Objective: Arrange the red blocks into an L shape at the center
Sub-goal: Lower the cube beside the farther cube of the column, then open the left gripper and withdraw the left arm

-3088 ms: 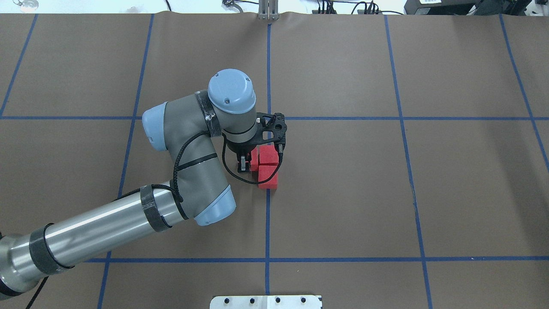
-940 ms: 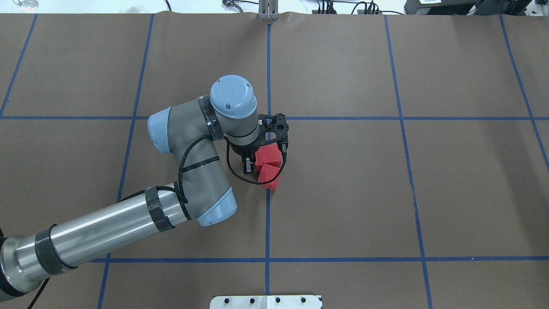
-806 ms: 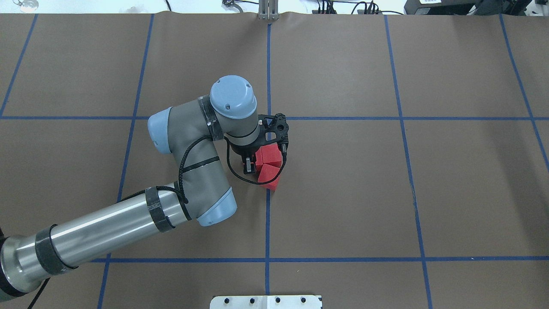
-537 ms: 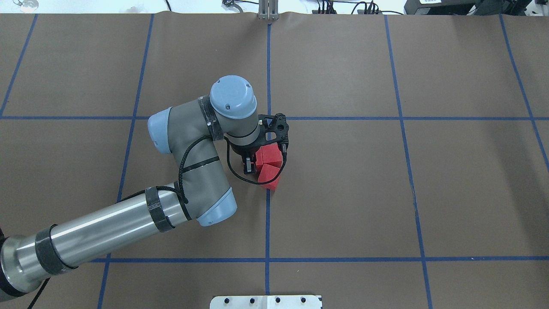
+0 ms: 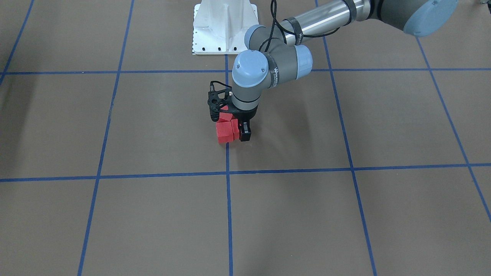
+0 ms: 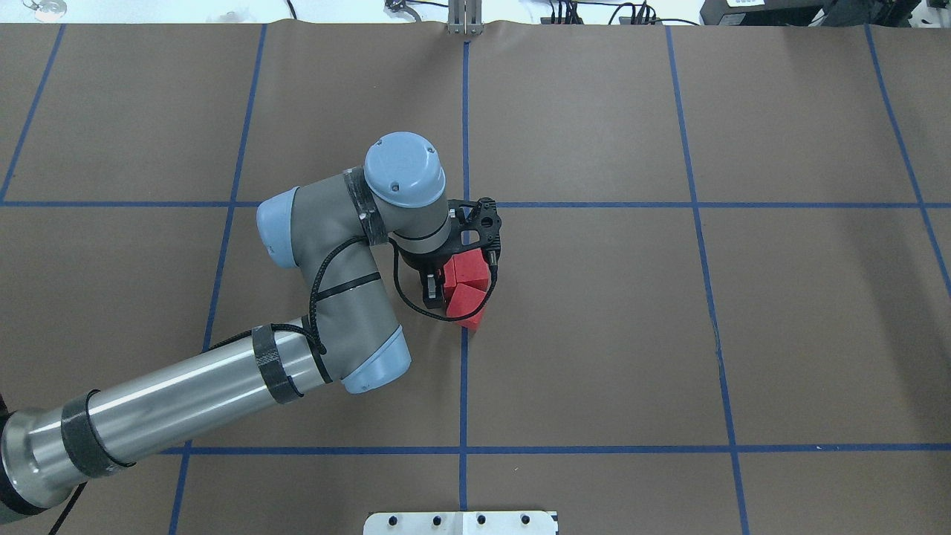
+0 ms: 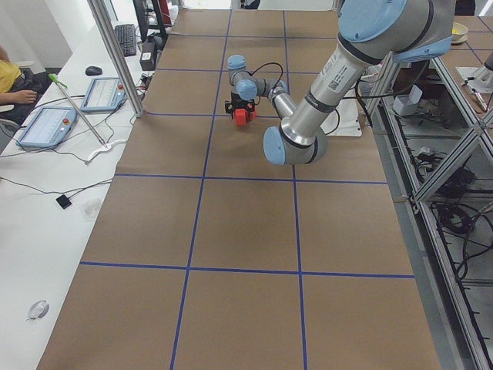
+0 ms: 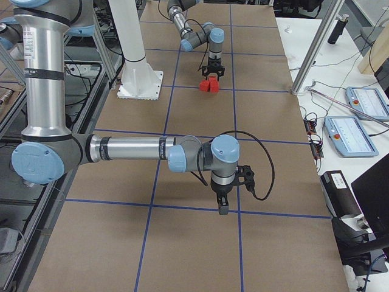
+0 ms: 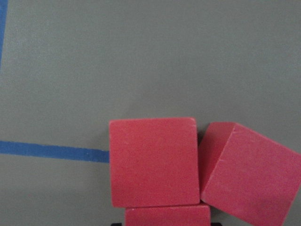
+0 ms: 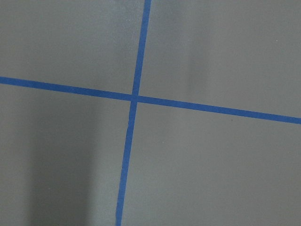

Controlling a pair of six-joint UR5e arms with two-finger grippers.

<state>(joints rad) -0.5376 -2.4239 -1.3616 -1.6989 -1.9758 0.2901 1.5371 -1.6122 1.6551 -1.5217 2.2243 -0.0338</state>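
Observation:
Three red blocks sit together on the blue tape line at the center (image 6: 463, 349). The far block (image 6: 469, 269) stands square, also in the left wrist view (image 9: 154, 161). The near block (image 6: 466, 305) is turned askew and touches its corner (image 9: 249, 176). The third block (image 6: 448, 276) lies left of the far one (image 9: 167, 215). My left gripper (image 6: 430, 288) points down, is partly open and empty, and presses against this third block's left side (image 5: 244, 134). My right gripper (image 8: 222, 208) hovers over a tape crossing far from the blocks. I cannot tell whether it is open.
The white robot base plate (image 6: 461, 522) lies at the table's near edge. The left arm's elbow (image 6: 371, 357) hangs over the table left of the blocks. A desk with tablets (image 7: 46, 123) and a metal post (image 7: 115, 54) border the far side.
Since three seconds ago my left gripper has nudged right, pushing the blocks. The near block has rotated out of line. Over the last second nothing visibly moves.

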